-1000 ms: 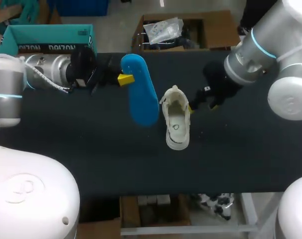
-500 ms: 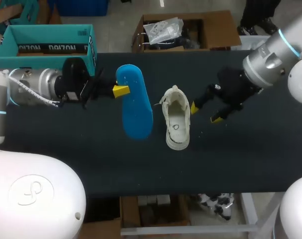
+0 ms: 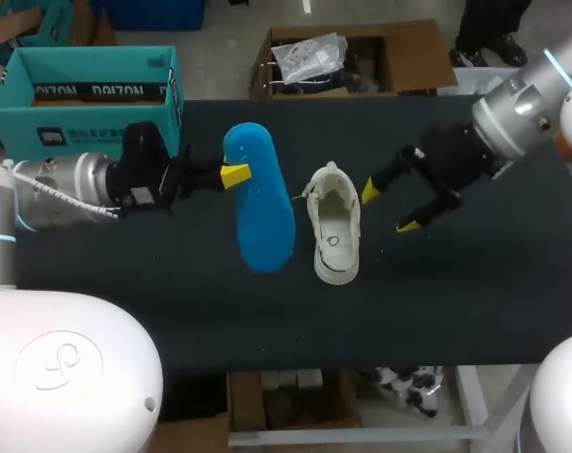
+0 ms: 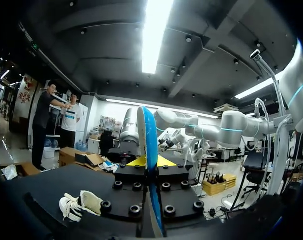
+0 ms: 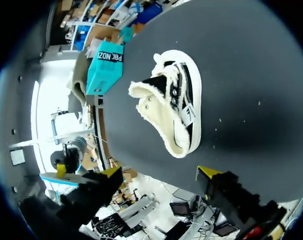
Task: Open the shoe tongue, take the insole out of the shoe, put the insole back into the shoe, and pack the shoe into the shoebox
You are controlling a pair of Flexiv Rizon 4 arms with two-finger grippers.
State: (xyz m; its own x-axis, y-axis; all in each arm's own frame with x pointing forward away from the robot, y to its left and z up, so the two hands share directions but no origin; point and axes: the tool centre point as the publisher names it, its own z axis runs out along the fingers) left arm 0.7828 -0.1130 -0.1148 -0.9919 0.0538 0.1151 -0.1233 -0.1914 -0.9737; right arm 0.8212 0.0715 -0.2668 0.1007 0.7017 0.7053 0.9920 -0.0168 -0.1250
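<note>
Our left end effector [image 3: 235,176] pinches the blue insole [image 3: 262,217] by its edge just beside the shoe [image 3: 333,226], our right end effector [image 3: 390,208] open on the shoe's other side; we judge that thin grip may let it swivel.

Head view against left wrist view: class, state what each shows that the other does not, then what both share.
Only the head view shows the teal shoebox and the broad blue face of the insole. Only the left wrist view shows that insole edge-on, the left gripper with its jaws shut on it. Both show the insole, the shoe and the black table.
</note>
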